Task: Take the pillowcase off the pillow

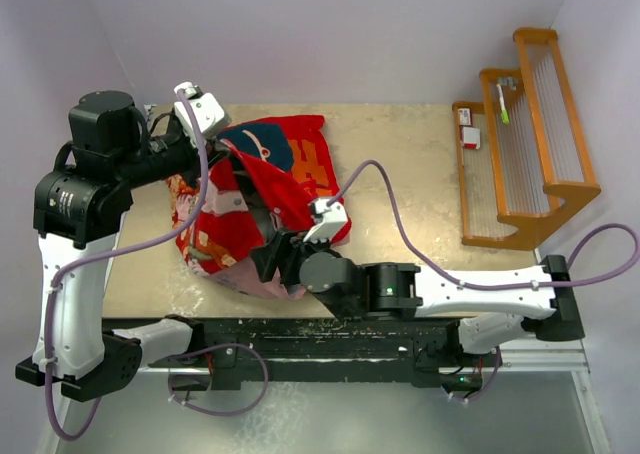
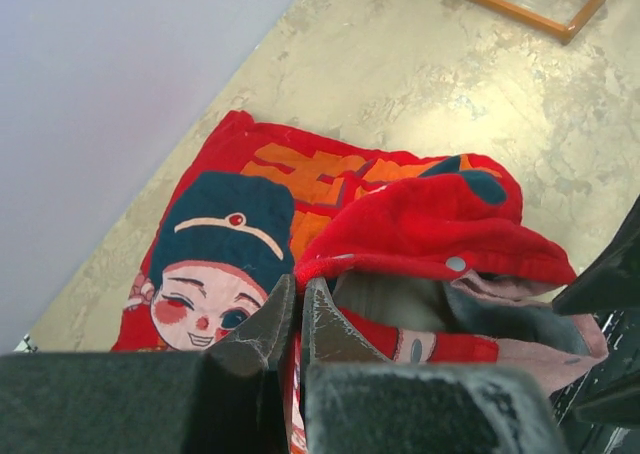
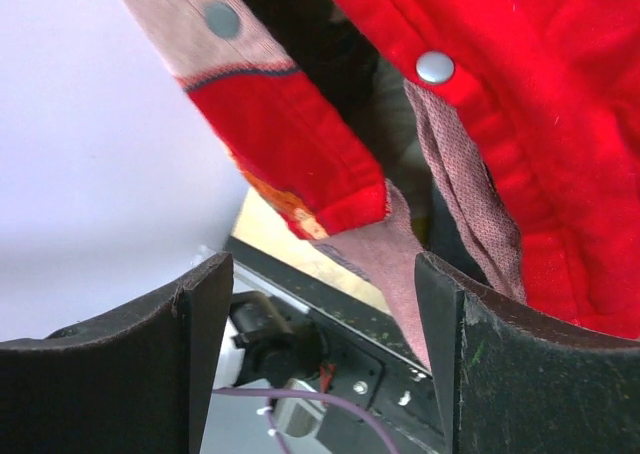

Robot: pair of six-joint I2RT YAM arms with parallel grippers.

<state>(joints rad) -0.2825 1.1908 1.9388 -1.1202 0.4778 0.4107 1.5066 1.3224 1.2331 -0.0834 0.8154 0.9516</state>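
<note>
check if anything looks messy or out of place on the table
The pillowcase hangs crumpled from the left gripper over the table, left side, its open edge folded back so the pinkish lining and a snap button show. Nothing looks spilled or torn.

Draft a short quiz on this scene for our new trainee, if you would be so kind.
1. True or false: the right gripper is clamped on the pillowcase.
2. What stands at the right edge of the table? A) wooden rack B) blue bucket C) laptop
3. Fill in: the open hem of the pillowcase carries round metal ____.
Key: 1 false, its jaws stand open; 2 A; 3 snaps.
</note>
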